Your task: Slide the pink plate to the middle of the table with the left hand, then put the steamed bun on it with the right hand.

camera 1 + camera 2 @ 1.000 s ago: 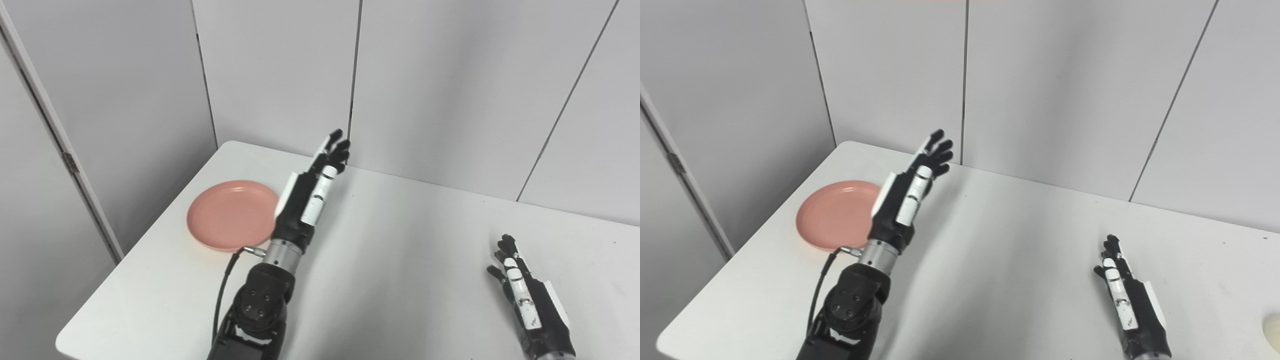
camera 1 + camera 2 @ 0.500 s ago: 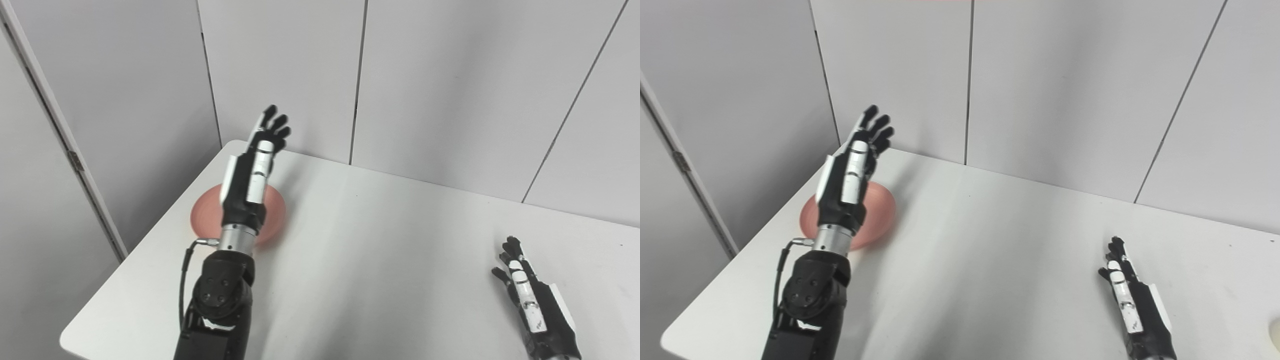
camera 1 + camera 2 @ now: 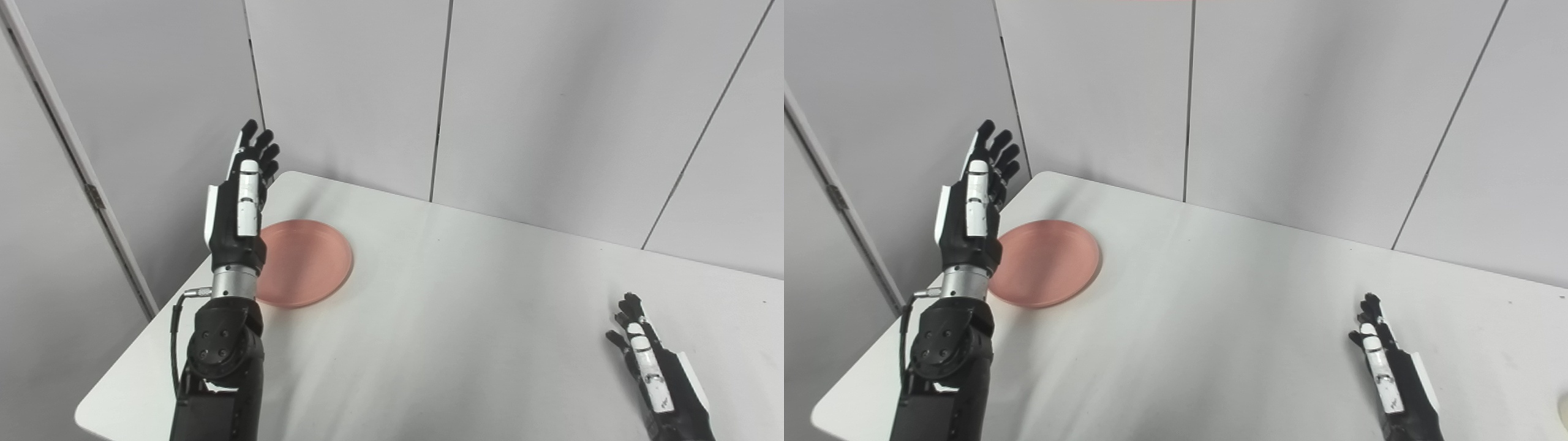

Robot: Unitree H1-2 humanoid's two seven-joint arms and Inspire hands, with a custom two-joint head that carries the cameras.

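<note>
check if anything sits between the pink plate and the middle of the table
Nothing visible does. The table is bare from the pink plate rightward to its middle. The left hand, open, is raised at the plate's left edge, not in the path.

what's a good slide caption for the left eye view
Left robot hand raised open beside the pink plate at the table's far left; right robot hand open, resting on it.
</note>
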